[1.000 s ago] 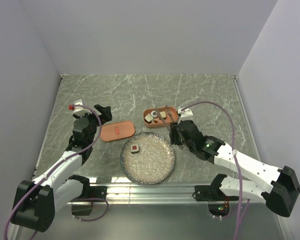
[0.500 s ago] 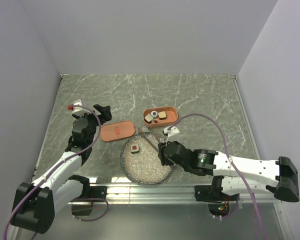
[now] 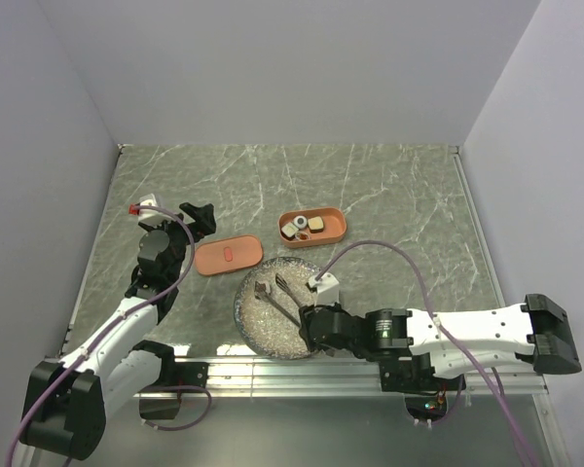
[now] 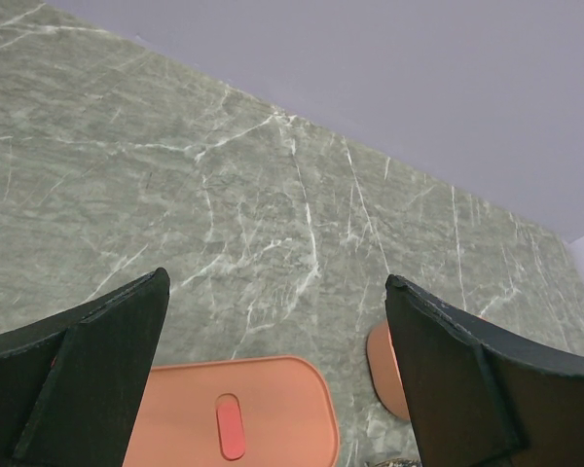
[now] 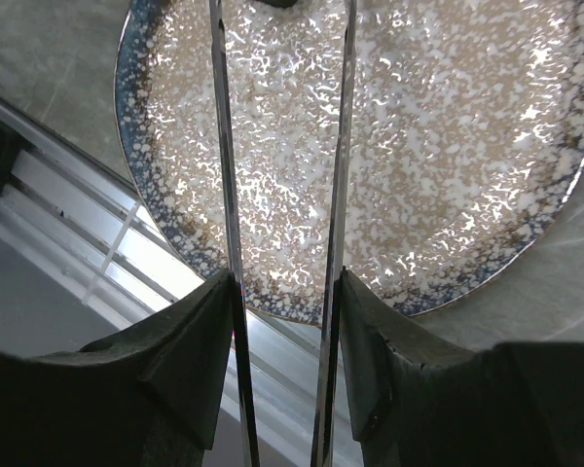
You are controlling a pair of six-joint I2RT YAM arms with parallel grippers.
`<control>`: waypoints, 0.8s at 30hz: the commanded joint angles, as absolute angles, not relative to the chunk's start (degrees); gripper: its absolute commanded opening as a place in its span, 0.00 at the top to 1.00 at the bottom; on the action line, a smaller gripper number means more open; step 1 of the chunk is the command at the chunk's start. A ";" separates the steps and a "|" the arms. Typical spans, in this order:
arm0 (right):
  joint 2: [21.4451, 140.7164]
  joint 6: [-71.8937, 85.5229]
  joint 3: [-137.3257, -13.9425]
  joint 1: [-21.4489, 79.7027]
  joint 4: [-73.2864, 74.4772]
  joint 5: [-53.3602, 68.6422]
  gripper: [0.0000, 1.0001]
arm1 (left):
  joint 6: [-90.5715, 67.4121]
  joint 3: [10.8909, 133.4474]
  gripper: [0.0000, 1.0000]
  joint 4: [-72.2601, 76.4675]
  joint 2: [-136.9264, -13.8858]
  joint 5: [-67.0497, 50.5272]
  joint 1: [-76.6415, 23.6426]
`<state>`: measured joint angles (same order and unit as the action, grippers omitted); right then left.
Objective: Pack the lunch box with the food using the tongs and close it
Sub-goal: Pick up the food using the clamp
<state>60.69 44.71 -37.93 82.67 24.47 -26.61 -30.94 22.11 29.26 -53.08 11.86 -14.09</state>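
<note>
The salmon lunch box (image 3: 333,226) stands behind the plate with several food pieces (image 3: 300,228) in it. Its flat lid (image 3: 229,256) lies to its left on the table, and also shows as the lid (image 4: 263,409) in the left wrist view. My right gripper (image 3: 311,326) (image 5: 282,321) holds the tongs (image 3: 284,300) (image 5: 339,175) part open over the near side of the speckled plate (image 3: 307,336). The tong arms stand apart and point to the plate's far left. A small dark food piece (image 3: 261,290) sits at the left tip. My left gripper (image 3: 197,216) hangs open just left of the lid, holding nothing.
The plate (image 5: 448,175) fills the right wrist view, with the metal rail (image 3: 273,373) of the table's near edge just below it. The lunch box's rounded end (image 4: 382,362) shows beside my left gripper's right finger. Grey walls close in the table on three sides.
My right arm has swung from beside the lunch box down to the plate's near side, and the tongs now reach over the plate toward the piece. The left arm has not moved.
</note>
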 commanded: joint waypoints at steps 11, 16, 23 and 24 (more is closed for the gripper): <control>71.10 44.83 -43.68 84.38 21.27 -28.74 0.47 | -31.82 22.32 0.01 30.59 -50.71 11.43 -13.45; 71.63 44.21 -44.82 84.46 21.01 -28.48 0.47 | -31.82 22.15 0.00 30.67 -50.54 11.34 -13.36; 73.56 43.86 -46.32 84.46 22.06 -28.65 0.51 | -31.73 22.15 0.01 30.76 -50.45 11.07 -13.36; 73.83 43.68 -46.49 84.46 21.97 -28.39 0.52 | -31.73 22.15 0.01 30.67 -50.45 11.07 -13.27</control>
